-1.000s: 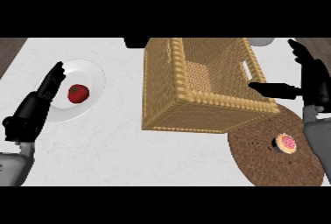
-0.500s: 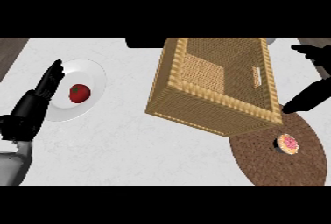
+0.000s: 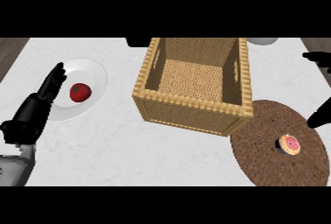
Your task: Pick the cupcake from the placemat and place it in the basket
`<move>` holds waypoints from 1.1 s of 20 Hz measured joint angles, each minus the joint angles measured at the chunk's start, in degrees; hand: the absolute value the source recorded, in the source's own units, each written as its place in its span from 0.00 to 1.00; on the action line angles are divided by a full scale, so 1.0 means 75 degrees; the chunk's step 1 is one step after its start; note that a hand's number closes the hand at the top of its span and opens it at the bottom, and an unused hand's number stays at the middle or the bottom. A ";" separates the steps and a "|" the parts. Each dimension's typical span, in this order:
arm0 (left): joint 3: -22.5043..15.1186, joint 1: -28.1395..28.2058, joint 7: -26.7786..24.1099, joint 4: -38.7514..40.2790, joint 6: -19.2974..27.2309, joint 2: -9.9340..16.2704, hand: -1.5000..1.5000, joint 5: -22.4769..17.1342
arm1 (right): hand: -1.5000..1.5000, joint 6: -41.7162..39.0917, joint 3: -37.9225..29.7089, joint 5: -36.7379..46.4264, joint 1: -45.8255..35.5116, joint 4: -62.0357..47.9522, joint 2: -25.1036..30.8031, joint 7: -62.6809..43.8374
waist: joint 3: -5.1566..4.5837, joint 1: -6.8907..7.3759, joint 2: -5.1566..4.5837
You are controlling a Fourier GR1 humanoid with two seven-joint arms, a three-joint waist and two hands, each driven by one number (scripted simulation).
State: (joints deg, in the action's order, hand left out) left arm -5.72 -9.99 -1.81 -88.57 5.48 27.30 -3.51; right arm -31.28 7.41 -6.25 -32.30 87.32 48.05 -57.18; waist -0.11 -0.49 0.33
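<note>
Head view: cupcake (image 3: 290,144) seen on placemat (image 3: 282,146), beside basket (image 3: 194,109). Left hand (image 3: 35,108) rested open, fingers straight, holding nothing. Right hand (image 3: 321,113) mostly cropped; finger state cannot be told.

Pink-topped cupcake (image 3: 290,144) upright on round brown placemat (image 3: 271,166), wicker basket (image 3: 194,107) beside

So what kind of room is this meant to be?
Probably a kitchen or dining counter: a pale marbled counter top holds a white plate with a tomato, a wicker basket, and a cupcake on a round placemat.
</note>
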 measured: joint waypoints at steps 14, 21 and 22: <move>0.0127 -0.0125 0.0157 -0.0024 -0.0150 -0.0318 0.50 0.0330 | 0.00 -0.0420 0.0518 0.0304 0.1124 -0.0238 -0.0014 0.0323 | 0.0011 0.0064 -0.0040; 0.0408 -0.0193 0.0111 0.0085 -0.0406 -0.0446 0.50 0.0431 | 0.00 -0.0470 0.0441 0.1103 0.1643 -0.0345 -0.0341 0.0607 | 0.0014 0.0065 -0.0042; 0.0428 -0.0225 0.0130 0.0071 -0.0422 -0.0484 0.50 0.0478 | 0.00 -0.0466 0.0381 0.1217 0.1781 -0.0251 -0.0367 0.0648 | 0.0014 0.0059 -0.0042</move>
State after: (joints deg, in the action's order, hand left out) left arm -2.51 -11.67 -0.84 -88.04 2.31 23.67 0.07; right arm -34.77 10.27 2.88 -18.95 85.44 45.30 -52.32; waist 0.00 -0.05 0.02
